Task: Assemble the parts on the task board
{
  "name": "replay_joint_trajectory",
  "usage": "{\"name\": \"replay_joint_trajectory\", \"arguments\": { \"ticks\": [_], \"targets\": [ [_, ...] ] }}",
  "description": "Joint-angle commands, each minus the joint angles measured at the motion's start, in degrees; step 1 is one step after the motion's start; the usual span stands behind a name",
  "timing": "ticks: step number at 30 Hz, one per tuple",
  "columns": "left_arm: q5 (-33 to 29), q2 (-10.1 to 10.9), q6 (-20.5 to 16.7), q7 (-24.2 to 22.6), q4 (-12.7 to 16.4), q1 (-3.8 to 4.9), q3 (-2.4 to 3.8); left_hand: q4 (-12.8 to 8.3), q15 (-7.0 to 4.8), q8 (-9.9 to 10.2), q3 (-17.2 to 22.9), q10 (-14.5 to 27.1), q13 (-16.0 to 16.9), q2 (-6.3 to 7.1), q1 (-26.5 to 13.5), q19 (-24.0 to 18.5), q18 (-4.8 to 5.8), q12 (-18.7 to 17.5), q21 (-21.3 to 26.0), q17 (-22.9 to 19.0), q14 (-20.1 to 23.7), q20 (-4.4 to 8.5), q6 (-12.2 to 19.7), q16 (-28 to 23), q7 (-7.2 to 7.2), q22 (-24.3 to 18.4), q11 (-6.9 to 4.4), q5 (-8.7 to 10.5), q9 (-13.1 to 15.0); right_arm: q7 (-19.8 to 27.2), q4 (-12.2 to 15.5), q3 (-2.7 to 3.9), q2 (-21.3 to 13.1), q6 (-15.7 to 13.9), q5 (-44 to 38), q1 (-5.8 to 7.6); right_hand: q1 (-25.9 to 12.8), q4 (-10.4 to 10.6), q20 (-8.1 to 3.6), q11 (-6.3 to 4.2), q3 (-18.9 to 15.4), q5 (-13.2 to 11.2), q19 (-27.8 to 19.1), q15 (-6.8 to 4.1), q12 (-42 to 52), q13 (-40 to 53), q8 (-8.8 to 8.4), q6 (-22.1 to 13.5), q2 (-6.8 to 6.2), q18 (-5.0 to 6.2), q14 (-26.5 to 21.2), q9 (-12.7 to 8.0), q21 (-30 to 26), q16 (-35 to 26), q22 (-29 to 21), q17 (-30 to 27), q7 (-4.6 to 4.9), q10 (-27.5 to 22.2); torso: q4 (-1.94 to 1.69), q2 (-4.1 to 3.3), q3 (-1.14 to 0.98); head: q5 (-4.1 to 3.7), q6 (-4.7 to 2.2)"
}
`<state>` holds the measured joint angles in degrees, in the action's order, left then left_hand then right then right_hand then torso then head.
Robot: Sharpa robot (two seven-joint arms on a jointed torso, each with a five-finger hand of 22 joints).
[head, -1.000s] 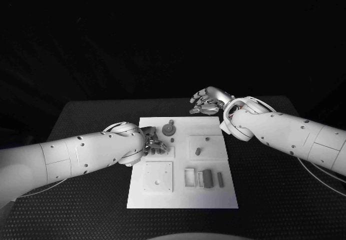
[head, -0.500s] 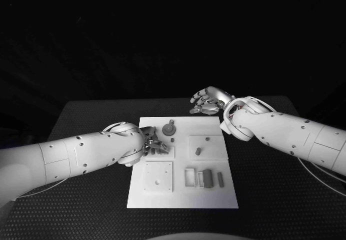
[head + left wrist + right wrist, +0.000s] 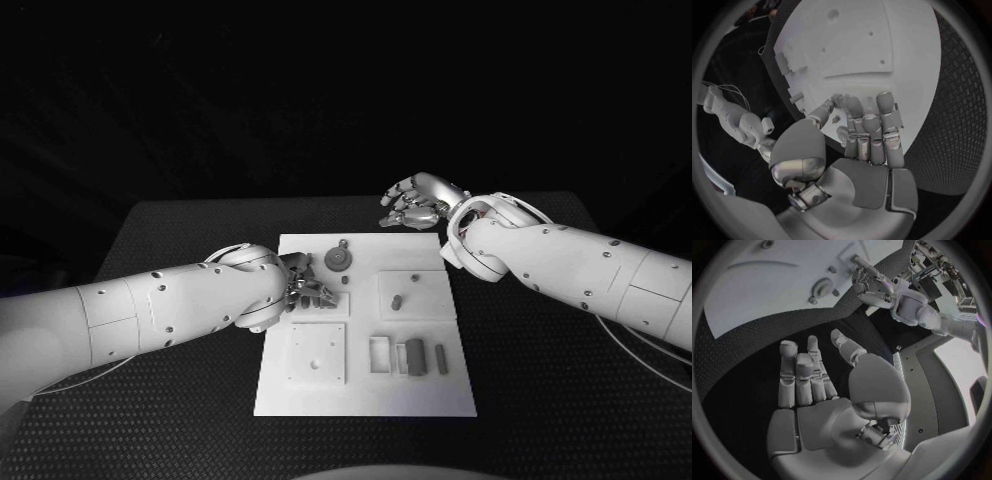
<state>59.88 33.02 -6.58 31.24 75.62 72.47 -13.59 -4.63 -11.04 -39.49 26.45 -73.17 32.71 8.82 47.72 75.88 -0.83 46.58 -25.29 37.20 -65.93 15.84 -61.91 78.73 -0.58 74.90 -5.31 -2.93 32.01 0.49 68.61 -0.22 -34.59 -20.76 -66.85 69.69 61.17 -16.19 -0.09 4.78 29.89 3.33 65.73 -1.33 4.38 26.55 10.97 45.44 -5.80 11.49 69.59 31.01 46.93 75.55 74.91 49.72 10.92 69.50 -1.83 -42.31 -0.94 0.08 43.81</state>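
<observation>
Currently left hand (image 3: 306,287) fingers curled at task board (image 3: 361,395) edge, grip unclear; right hand (image 3: 418,203) half-curled, empty, above desk (image 3: 173,240); grey parts (image 3: 415,356) in board recesses.

dim scene, dark surround, fisheye-bent wrist edges

- Black table (image 3: 173,240) with a finely dotted, mesh-like textured surface, noted in the head view; it runs out on every side of the central work area.
- The same dotted black surface (image 3: 954,120) appears in the left wrist view, and likewise in the right wrist view (image 3: 748,355).
- Background beyond the far edge of the table is dark; no detail can be made out there.
</observation>
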Motion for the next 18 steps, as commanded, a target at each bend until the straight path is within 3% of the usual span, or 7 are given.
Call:
{"name": "replay_joint_trajectory", "arguments": {
  "ticks": [1, 14, 18],
  "targets": [
    [-0.5, -0.1, 1.2, -0.1, -0.1, 0.0, 0.02, -0.1, -0.12, 0.1, -0.4, 0.5, 0.0, 0.02, 0.2, -0.3, -0.13, 0.1, 0.0, -0.1, 0.5, -0.04, 0.7, 0.0, 0.0, 1.2, 0.05, 0.16, 0.0, 0.5, 0.0, 0.03, 0.0, 0.6, 0.0, -0.01, -0.6, 0.1, -0.36, 0.34, 0.0, 0.1, -0.1, 0.04, -0.3, 0.1, 0.19, -0.2, -0.16, 3.51, -0.4, -0.1, -0.2, 0.2, 0.9, -0.1, 0.47, 0.0, -0.03, -0.02, 0.0, -0.03, -0.02],
    [-0.8, -0.2, 0.0, -0.7, -0.1, 0.0, 0.02, 0.4, 0.06, 1.0, -0.9, 0.7, -0.1, 0.26, -0.3, -0.5, -0.14, 0.1, 0.1, -0.3, 0.7, -0.03, 1.5, 0.0, -0.33, 1.2, 0.26, 0.16, -0.3, 0.5, 0.0, 0.02, 0.0, 0.6, 0.0, -0.01, -0.7, 0.1, -0.35, 0.34, 0.0, 0.1, -0.1, 0.04, -0.3, 0.1, 0.21, -0.2, -0.18, 3.51, -0.4, -0.1, -0.2, 0.2, 0.9, -0.1, 0.48, 0.0, -0.02, -0.01, -0.02, -0.06, -0.04],
    [-1.7, 0.0, -0.2, -1.0, 0.1, 0.0, 0.04, 1.1, 0.12, 1.3, -1.1, 0.8, -0.1, 1.12, -1.0, -0.5, -0.12, 0.1, 0.1, -0.3, 0.7, -0.05, 1.4, 0.0, -0.38, 1.2, 0.31, 0.16, -0.4, 0.5, 0.0, 0.02, 0.0, 0.6, 0.0, -0.01, -0.7, 0.1, -0.35, 0.34, 0.0, 0.1, -0.1, 0.04, -0.3, 0.1, 0.22, -0.2, -0.18, 3.51, -0.4, -0.1, -0.3, 0.2, 0.9, -0.1, 0.48, 0.0, -0.02, 0.01, -0.03, -0.05, -0.12]
  ]
}}
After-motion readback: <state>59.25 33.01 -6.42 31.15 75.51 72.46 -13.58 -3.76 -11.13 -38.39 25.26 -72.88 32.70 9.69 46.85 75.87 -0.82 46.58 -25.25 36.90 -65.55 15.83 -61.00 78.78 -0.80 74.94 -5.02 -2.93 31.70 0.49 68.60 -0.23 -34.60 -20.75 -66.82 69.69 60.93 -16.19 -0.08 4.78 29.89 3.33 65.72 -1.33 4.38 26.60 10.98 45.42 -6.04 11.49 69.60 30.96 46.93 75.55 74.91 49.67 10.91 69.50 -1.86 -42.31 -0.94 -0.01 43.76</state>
